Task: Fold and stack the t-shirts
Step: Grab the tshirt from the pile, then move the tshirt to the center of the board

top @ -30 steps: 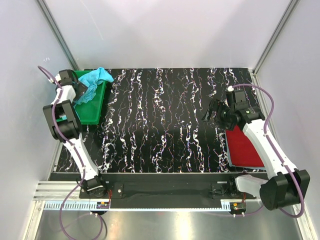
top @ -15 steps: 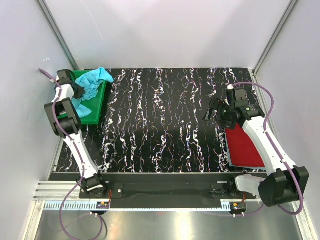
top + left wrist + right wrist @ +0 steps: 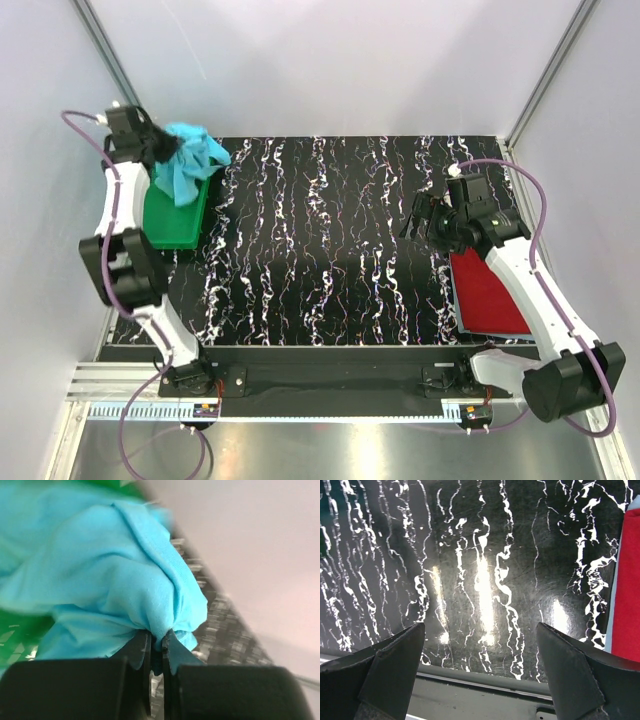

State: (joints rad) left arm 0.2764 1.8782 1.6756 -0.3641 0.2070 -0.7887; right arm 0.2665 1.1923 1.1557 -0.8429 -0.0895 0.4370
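Turquoise tee (image 3: 100,570): a thin fold is clamped in the left pincer (image 3: 157,645), the jaws drawn almost together with only cloth between them. The rest of the tee is bunched just beyond the fingers (image 3: 142,647) and hangs in loose folds. From above, the left pincer (image 3: 158,150) is seen at the far left corner, with the tee (image 3: 192,160) draped from it over the far end of the tray (image 3: 172,222). Whether the cloth touches the tray cannot be told.

Right pincer (image 3: 480,630): jaws wide apart, nothing held or touched; only bare table (image 3: 485,555) is seen between the fingers (image 3: 395,665). From above it (image 3: 420,215) is held over the table (image 3: 320,250), right of centre. The red tee (image 3: 488,290) lies folded flat at the right edge, beside that arm.
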